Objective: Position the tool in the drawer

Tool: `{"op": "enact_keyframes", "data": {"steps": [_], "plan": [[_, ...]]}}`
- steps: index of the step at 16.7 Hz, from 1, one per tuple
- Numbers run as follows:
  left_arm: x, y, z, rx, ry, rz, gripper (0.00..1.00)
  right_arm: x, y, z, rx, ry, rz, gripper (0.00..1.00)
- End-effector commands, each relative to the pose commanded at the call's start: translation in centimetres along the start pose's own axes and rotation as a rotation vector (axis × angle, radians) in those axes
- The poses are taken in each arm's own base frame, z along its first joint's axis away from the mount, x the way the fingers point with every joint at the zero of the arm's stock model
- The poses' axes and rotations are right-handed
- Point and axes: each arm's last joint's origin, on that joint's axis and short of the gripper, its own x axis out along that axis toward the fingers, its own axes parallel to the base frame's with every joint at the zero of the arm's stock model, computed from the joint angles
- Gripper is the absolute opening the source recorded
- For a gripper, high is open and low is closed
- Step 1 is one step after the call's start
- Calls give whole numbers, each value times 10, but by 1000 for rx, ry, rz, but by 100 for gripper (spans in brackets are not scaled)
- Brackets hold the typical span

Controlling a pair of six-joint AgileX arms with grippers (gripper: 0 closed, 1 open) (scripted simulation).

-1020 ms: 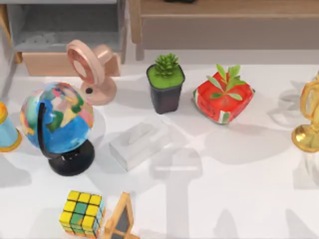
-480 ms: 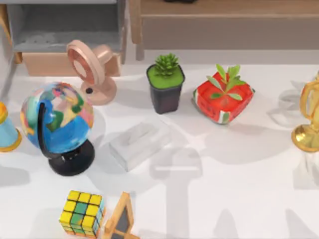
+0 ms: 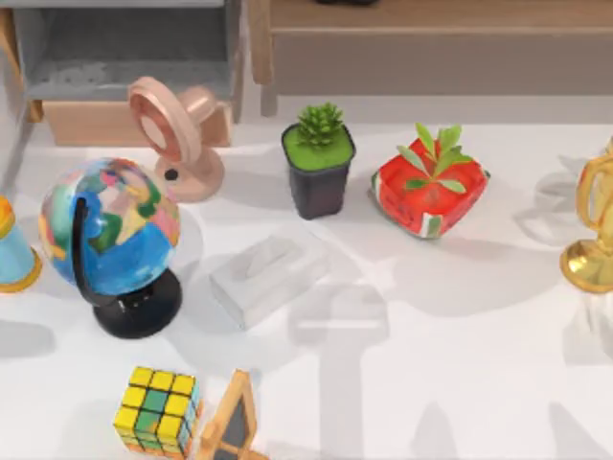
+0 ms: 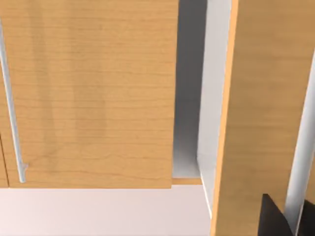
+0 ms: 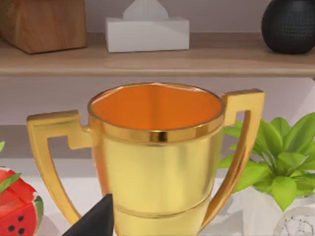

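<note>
- Drawer (image 3: 124, 59) sits at the back left of the tabletop (image 3: 479, 383) in the top view, pulled open, with its grey floor bare and its tan front panel facing the tabletop.
- A shadow (image 3: 335, 324), slim and pale, lies flat on the tabletop near the middle, well apart from the drawer, just beside the white block (image 3: 266, 278) and in front of the dark pot (image 3: 319, 163) with its succulent.
- A pink fan (image 3: 177, 134) stands just in front of the drawer panel, and a globe (image 3: 113, 240) stands nearer, on the left.
- A cube (image 3: 156, 410) sits at the front left, beside a small wooden frame (image 3: 230, 422).
- A red pot (image 3: 429, 190) with green leaves stands to the right of the dark pot.
- A gold trophy (image 3: 594, 230) stands at the right edge.
- Left tool (image 4: 275, 220) shows as a dark tip close to a tan wood panel (image 4: 266, 98), next to a thin silver handle (image 4: 300, 162); whether it is apart or together cannot be told.
- Right tool (image 5: 93, 222) shows as a dark tip just before the trophy (image 5: 157, 162), with a shelf (image 5: 157, 64) behind; its state cannot be told either.
</note>
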Motion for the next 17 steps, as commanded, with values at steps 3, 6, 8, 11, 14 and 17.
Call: {"op": "enact_keyframes", "data": {"steps": [3, 6, 8, 11, 14, 17], "plan": [[11, 0, 0, -3, -3, -2, 0, 0, 0, 0, 0, 0, 0, 100], [33, 1, -2, 0, 2, 1, 0, 0, 0, 0, 0, 0, 0, 100], [50, 1, -1, 0, 0, 2, 0, 0, 0, 0, 0, 0, 0, 100], [63, 1, 0, 0, 0, 0, 0, 0, 0, 0, 0, 0, 0, 100], [61, 0, -1, -5, 5, -6, 0, 0, 0, 0, 0, 0, 0, 100], [72, -3, -1, -9, 0, -14, 0, 0, 0, 0, 0, 0, 0, 100]]}}
